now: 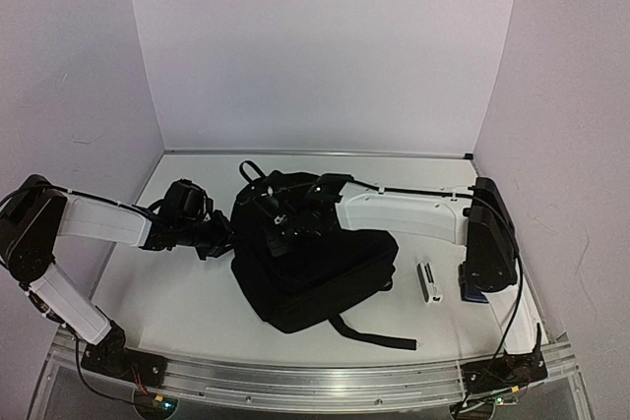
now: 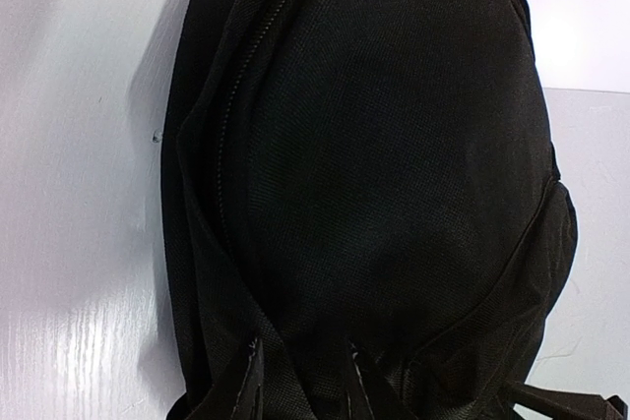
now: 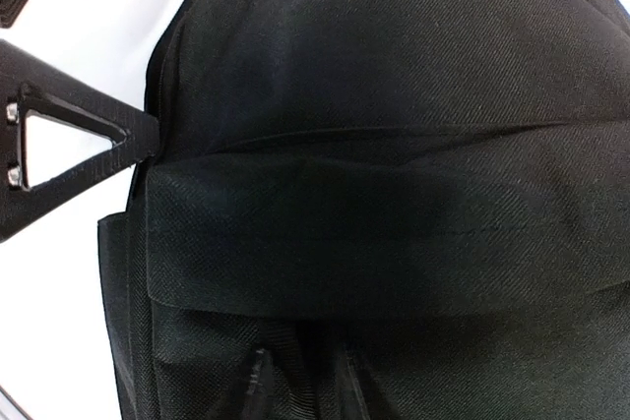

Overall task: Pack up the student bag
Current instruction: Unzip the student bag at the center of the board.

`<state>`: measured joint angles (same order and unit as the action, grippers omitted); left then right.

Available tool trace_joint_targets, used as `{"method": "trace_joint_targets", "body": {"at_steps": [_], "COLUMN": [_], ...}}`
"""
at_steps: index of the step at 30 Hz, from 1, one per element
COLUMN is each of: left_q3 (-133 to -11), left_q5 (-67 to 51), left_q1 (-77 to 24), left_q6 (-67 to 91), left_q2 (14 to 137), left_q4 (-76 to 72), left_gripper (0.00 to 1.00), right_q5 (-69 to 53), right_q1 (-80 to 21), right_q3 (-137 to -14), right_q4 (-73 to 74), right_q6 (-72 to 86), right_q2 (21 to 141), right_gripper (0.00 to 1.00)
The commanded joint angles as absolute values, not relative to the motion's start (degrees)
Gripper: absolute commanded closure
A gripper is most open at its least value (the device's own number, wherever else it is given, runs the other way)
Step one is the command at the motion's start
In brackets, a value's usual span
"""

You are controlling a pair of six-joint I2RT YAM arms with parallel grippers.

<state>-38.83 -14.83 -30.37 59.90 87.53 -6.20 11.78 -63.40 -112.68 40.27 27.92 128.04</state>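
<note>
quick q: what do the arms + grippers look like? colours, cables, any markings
Both alike: the left arm and right arm have white link shells, black joint housings and black bases. The left gripper and right gripper are black with slim fingers. A thin black cable runs along the top of the right arm. No markings are legible.

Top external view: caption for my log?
Left arm and right arm meet over the black student bag, small black-and-white item beside it.
</note>
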Motion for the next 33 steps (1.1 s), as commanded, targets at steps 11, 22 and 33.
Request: {"method": "trace_joint_targets", "body": {"at_steps": [11,22,33], "left_q3": [-39.69,-38.26,-35.37], "left_q5": [-15.97,-15.0,-12.93], "left_q1": [-30.25,-29.65,-29.16], "left_q6": [58.46,58.94,58.49], "left_q2": [87.91,88.16,84.33], "left_q4": [-8.24,-8.15,-5.61], "left_gripper": [0.68,1.0,1.0], "right_q5": [8.06,9.37,9.35], "right_q1": [-61.69,-55.64,-48.06], "right_q3": [-113.07,-108.5,-102.98], "right_q4": [40.51,40.48,40.64], "right_q6": [25.52,21.15,16.21], "right_q2": [127.88,120.37,115.6], "right_gripper": [0.77,1.0,1.0]}}
